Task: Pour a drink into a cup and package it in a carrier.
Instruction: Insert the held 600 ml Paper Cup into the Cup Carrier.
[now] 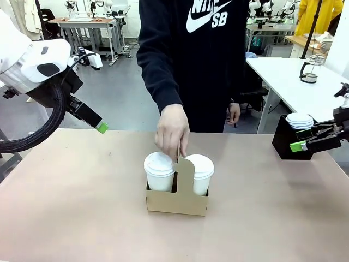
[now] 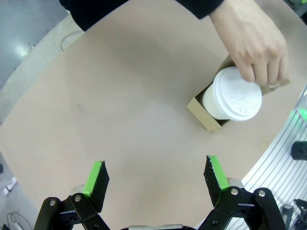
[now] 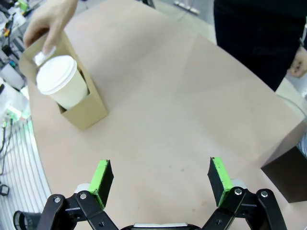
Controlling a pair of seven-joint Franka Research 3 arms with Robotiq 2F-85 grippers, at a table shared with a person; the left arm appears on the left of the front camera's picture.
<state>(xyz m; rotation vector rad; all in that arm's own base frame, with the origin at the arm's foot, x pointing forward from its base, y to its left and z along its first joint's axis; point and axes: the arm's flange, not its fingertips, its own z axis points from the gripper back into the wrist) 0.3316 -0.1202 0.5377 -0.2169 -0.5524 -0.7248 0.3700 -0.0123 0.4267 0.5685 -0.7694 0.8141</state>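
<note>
Two lidded white cups — the left cup and the right cup — stand in the carrier mid-table, a person's hand at its handle. The left gripper and right gripper hang well apart from it, jaws wide, empty. A black box sits by the right one.

Two lidded white cups upright in brown carrier, mid-table.
</note>
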